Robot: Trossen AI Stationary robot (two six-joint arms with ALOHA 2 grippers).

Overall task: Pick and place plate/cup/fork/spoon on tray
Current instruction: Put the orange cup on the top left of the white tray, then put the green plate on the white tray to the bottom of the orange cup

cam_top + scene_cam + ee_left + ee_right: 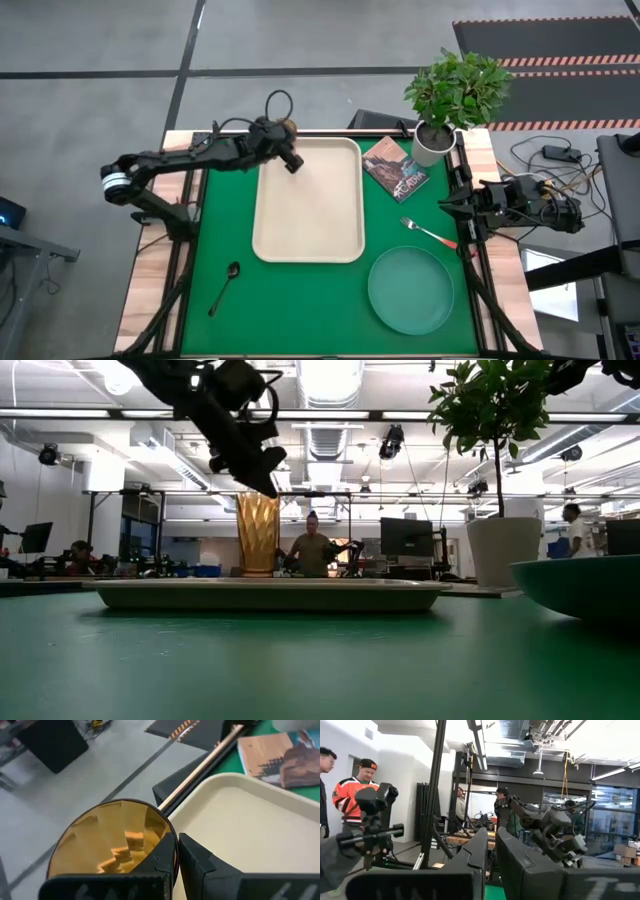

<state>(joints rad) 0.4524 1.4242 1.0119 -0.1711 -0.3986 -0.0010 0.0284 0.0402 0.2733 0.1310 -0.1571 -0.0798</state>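
The amber cup (287, 126) is upright just beyond the cream tray's (308, 200) far left corner. It shows behind the tray in the low view (258, 535). My left gripper (280, 133) is over the cup and shut on it. The teal plate (411, 290) lies on the green mat at the near right. The fork (428, 233) lies right of the tray. The dark spoon (224, 287) lies near the tray's near left corner. My right gripper (447, 205) waits shut at the table's right edge. My left gripper holds the cup by its rim (173, 851), on the side toward the tray. One finger (155, 862) is inside the cup and the other (200, 862) outside. The fingers come from above, slanting down. The cup is upright; the tray hides its base in the low view.
A white pot with a green plant (432, 145) and a book (396, 168) stand at the far right, beside the tray. The table's far edge runs right by the cup. Bare green mat lies between tray, spoon and plate. People stand in the room behind.
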